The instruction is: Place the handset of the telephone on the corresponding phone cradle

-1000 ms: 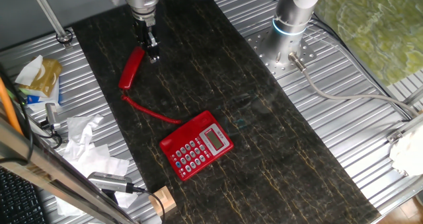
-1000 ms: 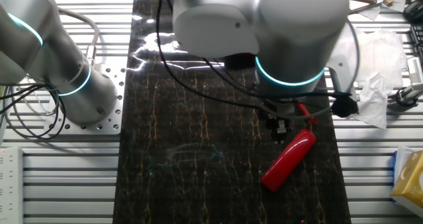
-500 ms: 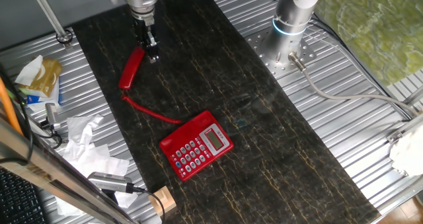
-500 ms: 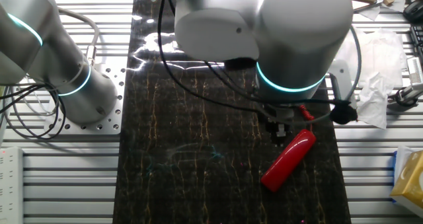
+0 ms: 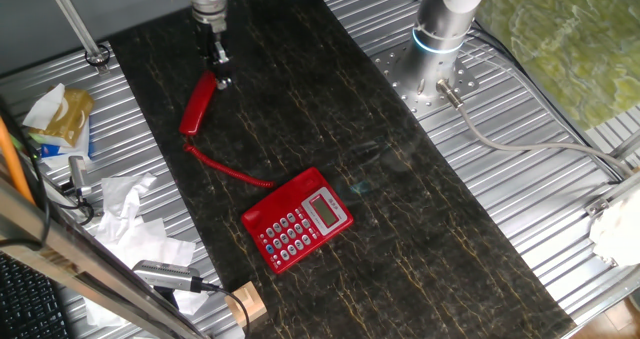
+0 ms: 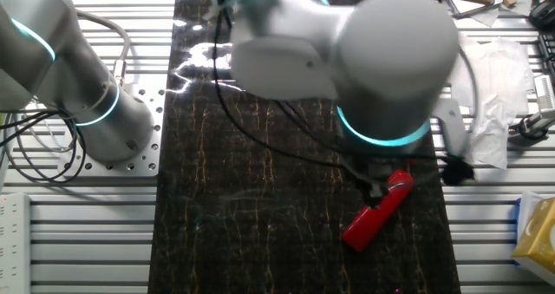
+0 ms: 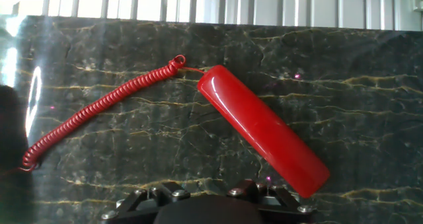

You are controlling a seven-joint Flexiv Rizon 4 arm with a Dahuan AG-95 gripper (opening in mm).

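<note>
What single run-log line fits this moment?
phase: approach | gripper: over handset end, grasp unclear | handset: flat on mat, off telephone | phone cradle: empty

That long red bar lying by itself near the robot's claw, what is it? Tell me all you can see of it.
It is the handset of the red telephone, a slim glossy bar with rounded ends that looks like plastic. It lies flat on the dark marbled mat, angled, apart from the telephone. A red coiled cord leaves one end and trails across the mat toward the telephone. The gripper hangs over the end away from the cord; whether it touches the handset is unclear.
</note>
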